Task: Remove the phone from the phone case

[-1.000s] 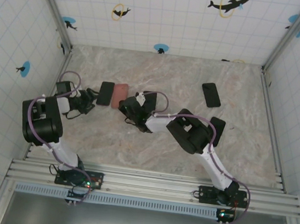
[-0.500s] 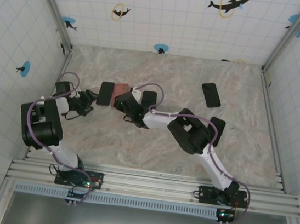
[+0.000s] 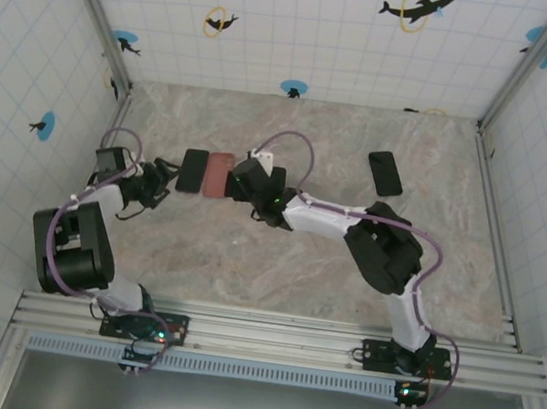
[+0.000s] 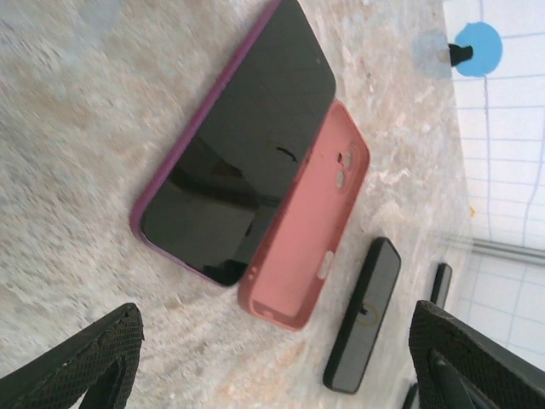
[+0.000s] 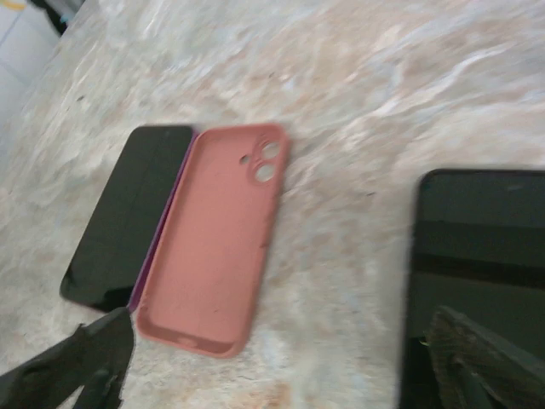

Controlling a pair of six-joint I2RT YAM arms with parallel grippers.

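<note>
Phone lies screen-up on the table, out of the pink case, their edges touching. Left gripper and right gripper both gape wide, empty. Risk: a low sweep by either clips the second dark phone or shoves the pair.

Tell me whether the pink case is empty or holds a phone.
Empty: the pink case lies open side up, its inside bare, with pale table visible through the camera holes.

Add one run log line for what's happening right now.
left hand: open, empty | right hand: open, empty | pink case: empty, beside purple-cased phone | black phone: flat on table
</note>
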